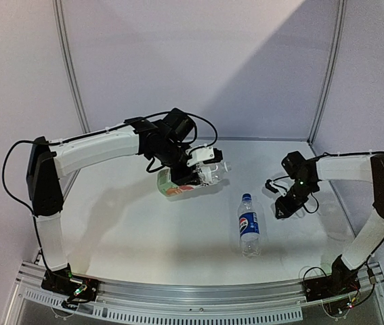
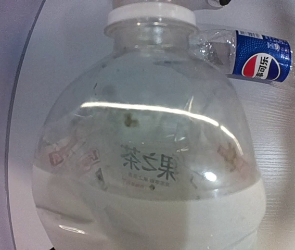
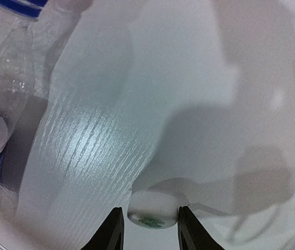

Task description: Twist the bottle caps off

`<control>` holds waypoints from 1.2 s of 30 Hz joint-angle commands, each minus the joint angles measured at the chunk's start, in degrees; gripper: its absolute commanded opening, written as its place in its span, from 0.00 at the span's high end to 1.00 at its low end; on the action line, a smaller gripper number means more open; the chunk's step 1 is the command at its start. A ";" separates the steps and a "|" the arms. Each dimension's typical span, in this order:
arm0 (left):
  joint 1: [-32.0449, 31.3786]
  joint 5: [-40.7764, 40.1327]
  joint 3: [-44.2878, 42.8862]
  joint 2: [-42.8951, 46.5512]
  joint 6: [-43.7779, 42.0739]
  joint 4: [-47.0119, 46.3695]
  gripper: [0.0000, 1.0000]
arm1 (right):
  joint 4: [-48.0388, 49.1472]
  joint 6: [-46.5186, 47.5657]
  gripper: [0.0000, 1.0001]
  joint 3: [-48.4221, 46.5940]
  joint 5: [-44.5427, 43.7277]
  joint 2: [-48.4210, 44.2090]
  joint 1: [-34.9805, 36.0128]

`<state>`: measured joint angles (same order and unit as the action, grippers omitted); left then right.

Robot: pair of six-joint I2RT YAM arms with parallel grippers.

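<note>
White table [image 1: 144,233]; pale walls [image 1: 198,61] (shadowed)

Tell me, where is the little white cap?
In the right wrist view, the white cap is between the fingers of the right tool, right of the Pepsi bottle.

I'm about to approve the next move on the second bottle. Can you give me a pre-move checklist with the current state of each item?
1. White round plastic cap off its bottle: ok, it sits between the right gripper's fingers.
2. Firm grip on that cap: cannot tell, finger contact is unclear.
3. Wide clear plastic bottle with the green-white-orange label secured: ok, held by the left gripper.
4. Blue round plastic cap removed: not ok, it is on the slim clear Pepsi-labelled bottle.
5. Slim bottle held for unscrewing: not ok, it appears to lie free on the white table.
</note>
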<state>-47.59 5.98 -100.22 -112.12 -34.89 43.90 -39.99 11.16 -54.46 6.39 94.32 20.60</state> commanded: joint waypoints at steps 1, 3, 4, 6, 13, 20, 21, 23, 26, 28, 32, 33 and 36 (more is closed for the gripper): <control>0.13 0.23 -1.38 1.38 -0.24 -0.38 1.00 | 0.55 1.05 0.60 -1.00 1.07 2.76 -0.12; 0.13 0.32 -1.29 1.46 -0.34 -0.29 1.00 | 0.44 1.14 0.55 -1.55 0.88 3.20 -0.13; 0.13 0.42 -1.25 1.41 -0.47 -0.25 1.00 | 0.16 1.15 0.51 -1.94 0.57 3.40 -0.12; 0.13 0.43 -1.36 1.37 -0.60 -0.17 1.00 | -0.83 0.83 0.47 -3.28 0.44 3.56 -0.17; 0.22 0.31 -1.17 2.18 -0.79 -0.36 1.00 | -8.10 3.25 0.37 -12.89 5.92 -0.70 -0.48; 1.35 2.51 -0.90 2.93 -0.23 -1.13 1.00 | -13.65 7.53 0.32 -20.41 21.55 -5.59 -0.52; 1.63 3.12 -1.14 2.89 -0.02 -1.17 1.00 | -12.90 7.49 0.32 -21.13 23.83 -6.02 -0.48; 2.03 3.84 -1.52 2.82 0.17 -1.18 1.00 | -10.06 5.79 0.32 -21.95 27.67 -7.88 -0.47; 2.37 4.94 -1.81 2.78 0.25 -1.25 1.00 | -6.75 1.83 0.30 -23.77 32.91 -9.20 -0.12; 2.42 5.65 -2.06 2.74 0.50 -1.23 1.00 | -6.36 0.79 0.29 -26.03 34.84 -8.83 0.88; 2.37 7.21 -3.00 2.23 0.42 -0.40 1.00 | -3.70 -1.92 0.28 -28.36 41.30 -6.58 1.67; 2.41 7.39 -3.49 2.02 0.36 -0.16 1.00 | -3.31 -2.64 0.28 -29.04 42.58 -5.99 2.07; 2.42 8.27 -4.61 1.62 0.05 0.29 1.00 | -3.25 -3.78 0.28 -32.24 45.33 -2.87 3.65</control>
<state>-45.67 11.68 -102.17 -112.07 -34.87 43.92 -45.04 10.63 -83.37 44.69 87.39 22.37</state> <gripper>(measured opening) 0.522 0.717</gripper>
